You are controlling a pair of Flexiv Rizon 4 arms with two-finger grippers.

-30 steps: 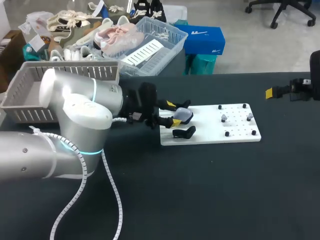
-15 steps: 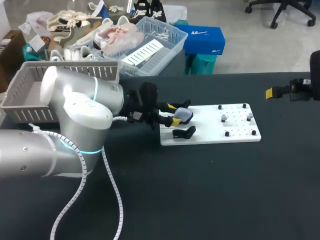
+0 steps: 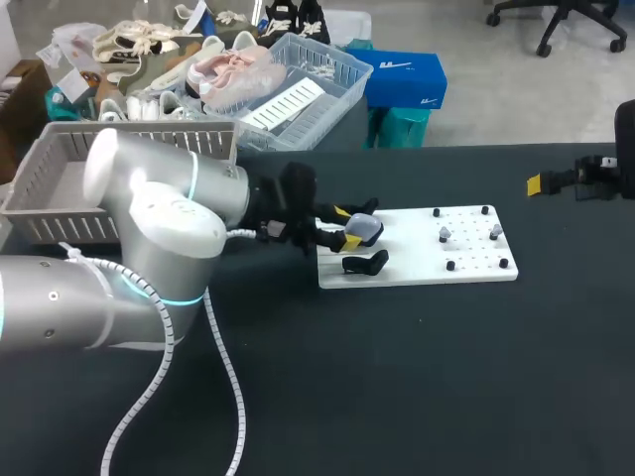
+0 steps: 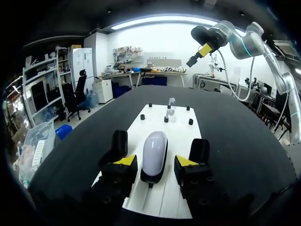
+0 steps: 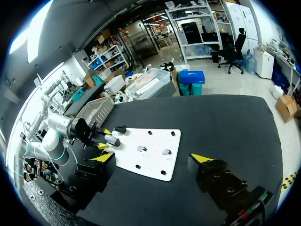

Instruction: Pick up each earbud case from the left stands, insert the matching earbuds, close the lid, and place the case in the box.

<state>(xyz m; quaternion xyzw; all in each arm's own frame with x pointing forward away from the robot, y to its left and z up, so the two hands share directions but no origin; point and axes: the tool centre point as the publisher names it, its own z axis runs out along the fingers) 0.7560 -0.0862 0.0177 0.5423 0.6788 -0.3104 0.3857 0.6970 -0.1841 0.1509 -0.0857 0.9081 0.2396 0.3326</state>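
On white board [image 4: 179, 134], left pincer [image 4: 155, 161] astride earbud case [image 4: 154, 150]

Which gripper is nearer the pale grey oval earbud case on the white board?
Left. The left gripper straddles the pale grey oval earbud case, an open finger on each side; the right gripper hangs far off past the white board's opposite end.

earbud case [image 4: 154, 156]: glossy smooth plastic | board [image 3: 417, 264]: matt white | table [image 3: 397, 377]: matt black
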